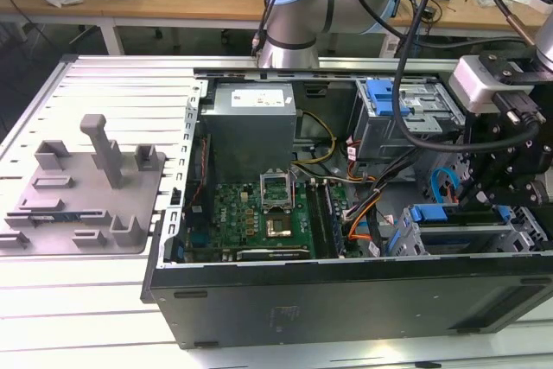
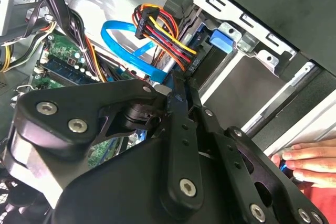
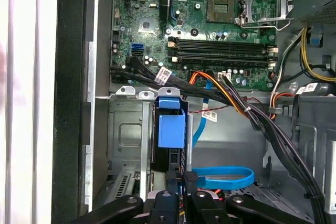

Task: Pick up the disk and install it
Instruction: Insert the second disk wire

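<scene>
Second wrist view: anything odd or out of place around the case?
Yes. A person's hand rests just outside the open computer case, right at the work area. A hand this close during the install stands out. The cables inside are loosely bundled, but nothing there looks damaged.

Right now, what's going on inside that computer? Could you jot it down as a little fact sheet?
Setting: open computer case lying on a white slatted table
Robot: gripper lowered into the drive bay corner of the case
Disk: blue-railed disk standing in the metal drive cage, just beyond the gripper
Tray: grey fixture tray beside the case
Person: a hand at the case edge
</scene>
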You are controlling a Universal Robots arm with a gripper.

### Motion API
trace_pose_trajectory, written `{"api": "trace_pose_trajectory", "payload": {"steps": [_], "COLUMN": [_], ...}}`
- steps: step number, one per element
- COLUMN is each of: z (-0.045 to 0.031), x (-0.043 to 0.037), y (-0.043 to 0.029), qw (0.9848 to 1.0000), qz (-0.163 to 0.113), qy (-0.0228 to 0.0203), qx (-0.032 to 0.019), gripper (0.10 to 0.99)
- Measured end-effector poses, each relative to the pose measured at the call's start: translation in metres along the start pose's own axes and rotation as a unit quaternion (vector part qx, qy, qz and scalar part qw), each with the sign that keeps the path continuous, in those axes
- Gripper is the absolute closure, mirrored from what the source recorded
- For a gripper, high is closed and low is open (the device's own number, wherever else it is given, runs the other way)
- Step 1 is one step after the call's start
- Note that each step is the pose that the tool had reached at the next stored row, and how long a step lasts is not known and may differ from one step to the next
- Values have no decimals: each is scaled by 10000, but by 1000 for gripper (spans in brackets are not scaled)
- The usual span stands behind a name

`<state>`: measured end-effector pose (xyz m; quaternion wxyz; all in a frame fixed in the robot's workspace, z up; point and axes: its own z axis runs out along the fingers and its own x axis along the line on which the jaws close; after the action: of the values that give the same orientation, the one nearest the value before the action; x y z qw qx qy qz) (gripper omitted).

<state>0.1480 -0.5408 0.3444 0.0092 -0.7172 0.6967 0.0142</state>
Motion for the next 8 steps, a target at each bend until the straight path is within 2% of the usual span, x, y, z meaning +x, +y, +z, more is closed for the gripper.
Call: {"api": "trace_pose_trajectory", "payload": {"steps": [8], "z": [40], "x": [2], "y": [0], "qw": [10000], "qz": [0], "qy": [2], "qx": [0], "gripper": [925]}}
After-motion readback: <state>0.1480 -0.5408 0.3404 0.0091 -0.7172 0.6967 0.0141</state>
